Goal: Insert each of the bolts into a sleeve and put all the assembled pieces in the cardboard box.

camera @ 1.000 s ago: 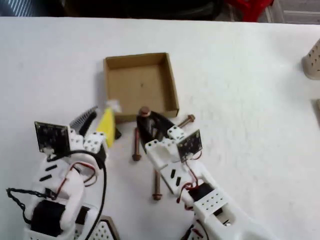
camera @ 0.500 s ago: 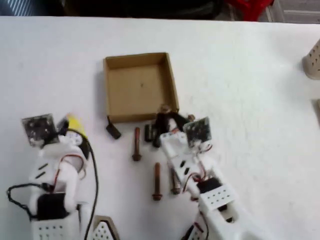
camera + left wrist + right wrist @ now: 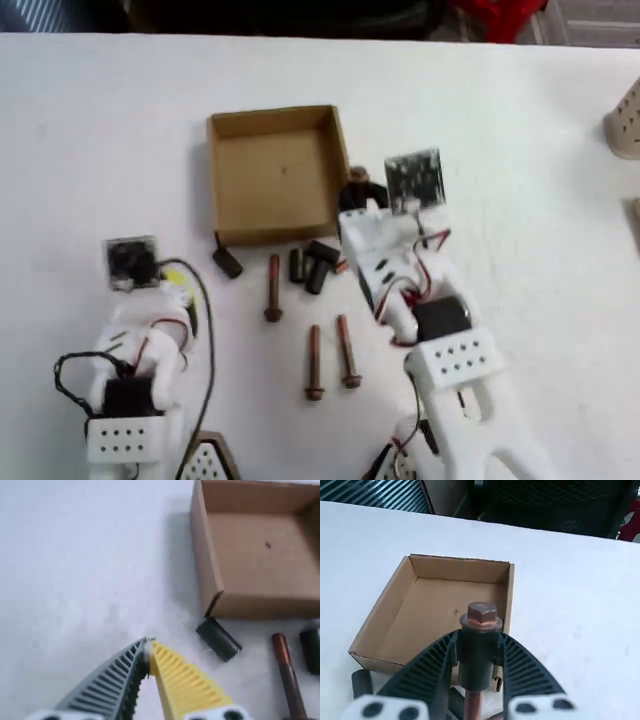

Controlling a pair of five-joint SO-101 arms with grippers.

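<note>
My right gripper is shut on a black sleeve with a copper bolt through it, head up. From above, that gripper hangs by the right wall of the open cardboard box, which has nothing inside. On the table in front of the box lie four loose bolts and four black sleeves. My left gripper is shut on nothing, drawn back to the front left, apart from the nearest sleeve.
Beige perforated pieces stand at the table's right edge. A dark and tan part sits at the front edge between the arm bases. Bare white table stretches behind and to the right of the box.
The right gripper rose with the bolt and sleeve and shifted to the box's right wall. The left gripper pulled back from the box's front corner and went from open to shut.
</note>
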